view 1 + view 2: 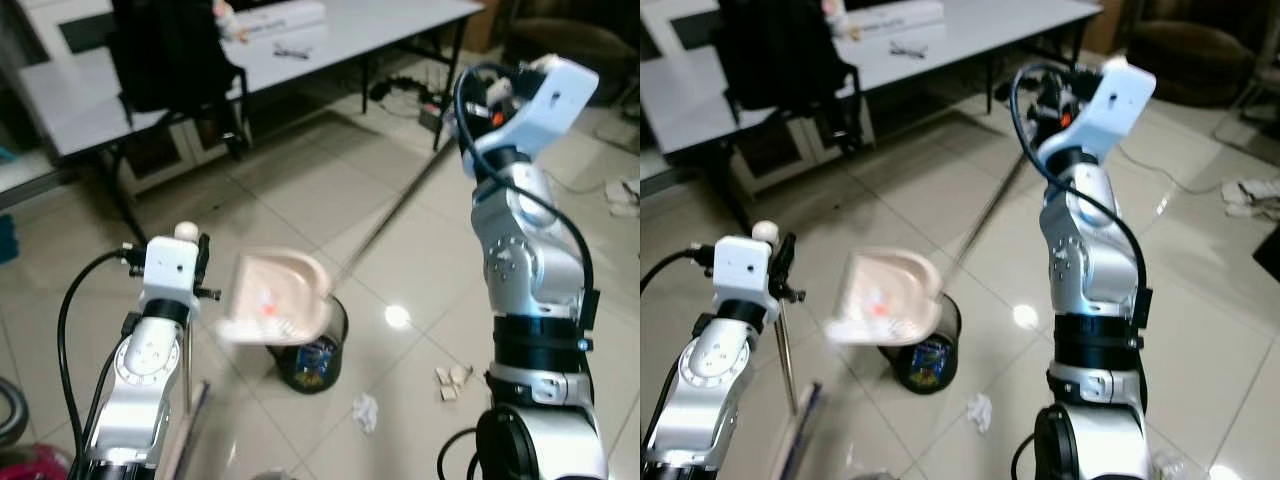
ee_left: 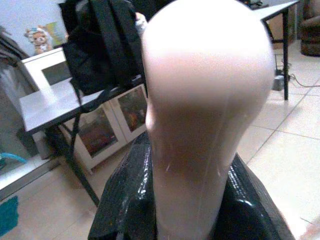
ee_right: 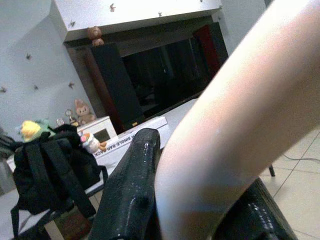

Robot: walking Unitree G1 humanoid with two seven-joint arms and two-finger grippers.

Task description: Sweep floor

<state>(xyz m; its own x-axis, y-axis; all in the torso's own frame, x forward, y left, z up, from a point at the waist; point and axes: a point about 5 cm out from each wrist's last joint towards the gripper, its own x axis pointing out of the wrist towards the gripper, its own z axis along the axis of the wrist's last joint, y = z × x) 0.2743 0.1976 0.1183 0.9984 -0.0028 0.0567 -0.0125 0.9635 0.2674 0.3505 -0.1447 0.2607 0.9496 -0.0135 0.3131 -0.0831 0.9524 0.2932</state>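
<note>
Over the black bin (image 1: 312, 352), mid-floor, the pink dustpan (image 1: 277, 298) hangs tilted, mouth down, probably to tip its bits in; orange scrap visible inside. Its long handle (image 1: 390, 215) runs up to the right tool (image 3: 200, 200), clamped round the pale grip. Left tool (image 2: 190, 210) is closed on the broom's rounded top (image 2: 205, 90), w/ the stick kept upright & parked. Paper scraps (image 1: 365, 410) lie on the tiles just beside the bin, so sweeping isn't done. Grey tabletop (image 1: 330, 45) w/ a black backpack (image 1: 165, 50) stands at the floor's far edge.

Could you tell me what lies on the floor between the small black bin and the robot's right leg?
In the left eye view, a crumpled white paper and small beige scraps lie there, beside the black bin.
</note>
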